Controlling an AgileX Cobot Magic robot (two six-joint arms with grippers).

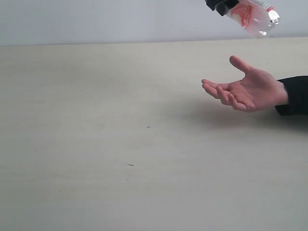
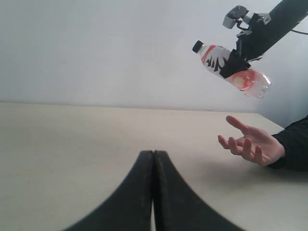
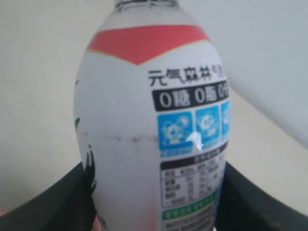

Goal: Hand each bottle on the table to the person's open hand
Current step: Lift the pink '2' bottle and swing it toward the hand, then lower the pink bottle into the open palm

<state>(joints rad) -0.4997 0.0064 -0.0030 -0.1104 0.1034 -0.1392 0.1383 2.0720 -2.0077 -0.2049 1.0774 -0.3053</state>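
Note:
A pink bottle (image 1: 256,18) with a white, red and black label hangs tilted in the air above the person's open hand (image 1: 250,91). My right gripper (image 1: 224,6) is shut on its middle. In the left wrist view the bottle (image 2: 231,67) shows a black cap, and the right gripper (image 2: 238,60) holds it above the hand (image 2: 250,147). Close up, the bottle (image 3: 149,125) fills the right wrist view, with a black finger (image 3: 62,204) on each side. My left gripper (image 2: 153,153) is shut on nothing, high over the table (image 2: 57,144).
The pale beige table (image 1: 120,144) carries only a few tiny dark specks (image 1: 130,164). The person's dark sleeve (image 1: 294,95) comes in from the right edge. A plain light wall (image 1: 96,19) stands behind the table.

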